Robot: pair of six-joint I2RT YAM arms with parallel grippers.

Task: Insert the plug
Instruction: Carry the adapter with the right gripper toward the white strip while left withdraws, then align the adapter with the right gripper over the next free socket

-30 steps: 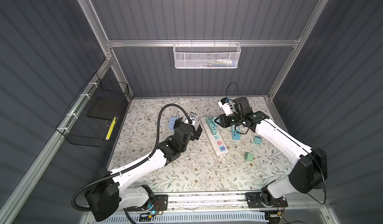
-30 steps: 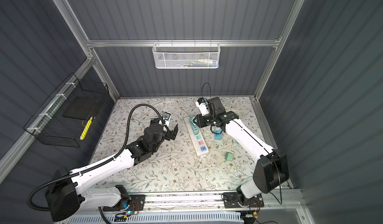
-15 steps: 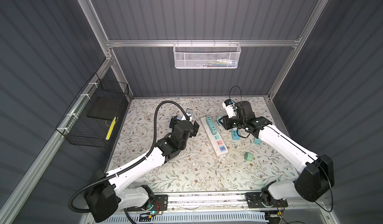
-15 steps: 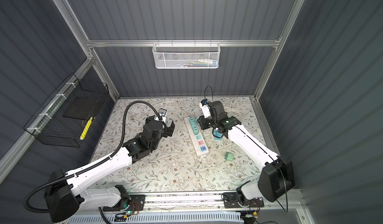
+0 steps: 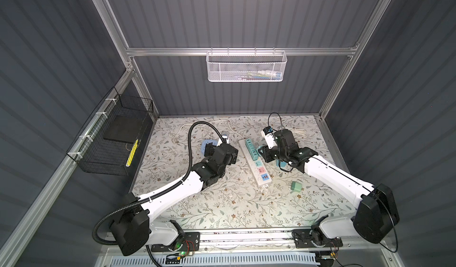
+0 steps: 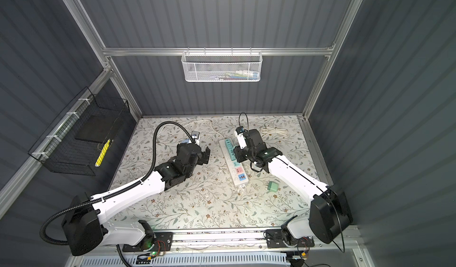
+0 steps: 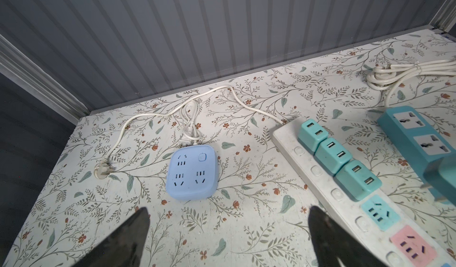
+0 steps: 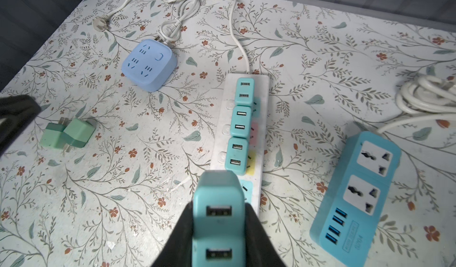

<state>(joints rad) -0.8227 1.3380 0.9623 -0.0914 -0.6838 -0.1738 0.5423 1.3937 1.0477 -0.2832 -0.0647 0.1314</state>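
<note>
Nearest me, a lone green plug (image 5: pixel 296 186) is lying loose on the flowered desk (image 5: pixel 222 209), well apart from the work. Past it, the right hand (image 8: pixel 219 231) is clenching a teal plug (image 8: pixel 217 191) by its two sides. The plug's USB face is looking up at the wrist camera, so its prongs are pointing down at the white power strip (image 8: pixel 265 88). The plug is hanging well above the desk, to the right of three teal plugs (image 8: pixel 240 127) sitting in a row. In the left wrist view its prongs are showing bare, so I judge it is not in yet.

The left hand (image 7: pixel 227 228) is standing released and empty beside the strip, perhaps to steady it.

Farther back, a pale blue socket cube (image 7: pixel 192 172) and a teal socket bar (image 8: pixel 355 199) are lying unused, with a white cord (image 7: pixel 172 110) trailing along the back wall.

On the left wall, a black wire basket (image 5: pixel 103 164) is holding a dark flat slab (image 5: pixel 121 131) and a yellow thing (image 5: pixel 132 152). On the rear rail, a white mesh basket (image 5: pixel 222 68) is holding a few items too small to name.
</note>
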